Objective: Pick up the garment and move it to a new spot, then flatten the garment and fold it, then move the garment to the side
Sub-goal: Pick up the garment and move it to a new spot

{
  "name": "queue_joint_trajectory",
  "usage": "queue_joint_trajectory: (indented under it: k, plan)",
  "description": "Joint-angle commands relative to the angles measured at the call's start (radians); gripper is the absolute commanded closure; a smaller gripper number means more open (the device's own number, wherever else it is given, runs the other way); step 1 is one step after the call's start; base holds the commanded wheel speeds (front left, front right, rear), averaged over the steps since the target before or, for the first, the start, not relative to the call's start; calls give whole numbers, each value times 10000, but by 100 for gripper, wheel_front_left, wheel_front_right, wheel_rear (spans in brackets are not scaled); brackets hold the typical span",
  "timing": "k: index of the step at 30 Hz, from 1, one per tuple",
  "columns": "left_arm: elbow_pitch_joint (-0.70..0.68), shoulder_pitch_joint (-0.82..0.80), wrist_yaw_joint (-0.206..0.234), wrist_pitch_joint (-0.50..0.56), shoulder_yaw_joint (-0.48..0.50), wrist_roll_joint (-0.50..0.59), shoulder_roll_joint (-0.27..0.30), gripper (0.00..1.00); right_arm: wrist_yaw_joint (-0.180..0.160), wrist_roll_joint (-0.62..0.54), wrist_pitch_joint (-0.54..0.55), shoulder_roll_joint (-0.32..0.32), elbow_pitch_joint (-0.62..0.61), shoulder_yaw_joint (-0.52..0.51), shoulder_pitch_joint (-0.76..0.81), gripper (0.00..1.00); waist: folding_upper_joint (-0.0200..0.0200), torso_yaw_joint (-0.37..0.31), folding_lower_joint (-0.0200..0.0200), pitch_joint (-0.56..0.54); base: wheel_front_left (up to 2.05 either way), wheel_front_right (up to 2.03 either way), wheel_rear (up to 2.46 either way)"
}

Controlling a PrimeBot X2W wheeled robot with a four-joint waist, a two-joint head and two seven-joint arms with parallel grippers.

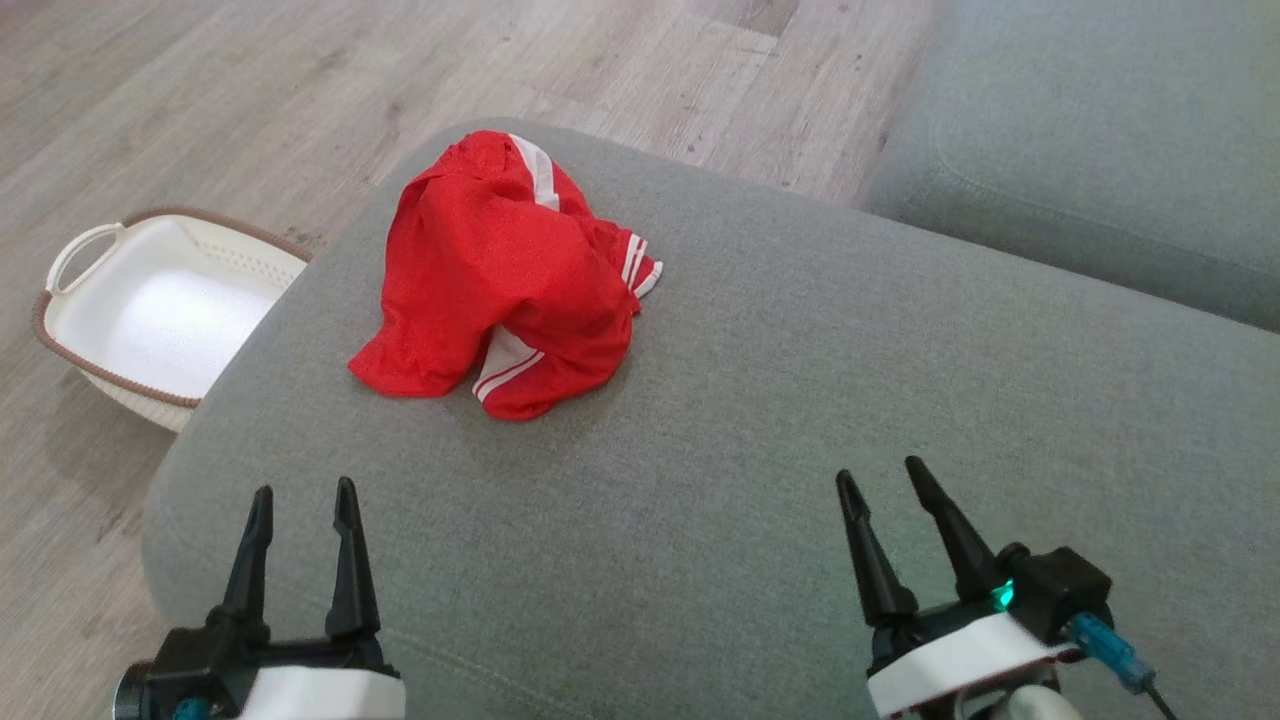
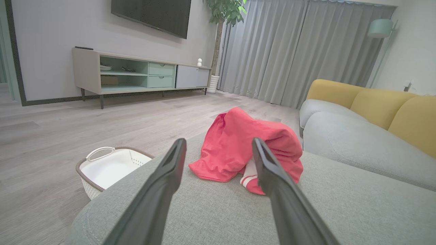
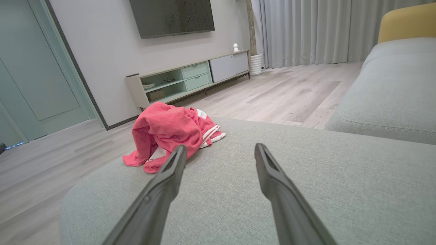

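Observation:
A red garment (image 1: 495, 275) with white stripes lies crumpled in a heap at the far left of a grey upholstered ottoman (image 1: 760, 400). It also appears straight ahead in the left wrist view as the garment (image 2: 235, 149) and to the left in the right wrist view as the garment (image 3: 163, 131). My left gripper (image 1: 303, 500) hovers open over the near left of the ottoman, well short of the garment. My right gripper (image 1: 883, 478) is open at the near right, with nothing between its fingers.
A white basket (image 1: 150, 300) with a brown rim stands on the wooden floor left of the ottoman. A grey sofa (image 1: 1100, 130) with yellow back cushions (image 2: 385, 102) lies at the far right. A TV cabinet (image 2: 136, 73) lines the far wall.

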Motion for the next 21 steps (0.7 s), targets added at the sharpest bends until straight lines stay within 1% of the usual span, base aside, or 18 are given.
queue_joint_trajectory:
  k: [1,3,6,10,11,14,16,19,21]
  plan:
    - [-264,-429,-26,-93,350,140,-12,0,77,-36,-111,-70,-290,71,-479,0,0,-8,0,83,0,0,0]
    - [-215,-559,-63,-93,438,275,-12,0,77,-118,-111,-70,-339,-16,-529,0,0,-107,0,274,0,0,0]
    - [-151,-1059,-203,-93,653,518,34,0,77,-376,-111,-70,-527,-146,-801,0,0,-391,0,941,0,0,0]
    - [41,-2049,-379,-93,777,806,487,0,77,-761,-111,-70,-691,-249,-1169,0,0,-731,0,1759,0,0,0]
    - [41,-2049,-379,-93,777,806,487,0,77,-761,-111,-70,-691,-249,-1169,0,0,-731,0,1759,0,0,0]
    - [312,-3037,-470,-93,779,971,966,0,77,-992,-111,-70,-824,-460,-1438,0,0,-976,0,2347,0,0,0]
    - [742,-3812,-522,-93,650,1038,1387,0,77,-1138,-111,-70,-901,-658,-1624,0,0,-1146,0,2745,0,0,0]
    - [1977,-5147,-573,31,315,829,2004,0,77,-1322,-111,-70,-1016,-929,-1857,0,0,-1380,0,3250,0,0,0]
    - [2860,-6126,-585,352,-162,683,2473,0,77,-1447,-111,-70,-1088,-1058,-1979,0,0,-1528,0,3527,0,0,0]
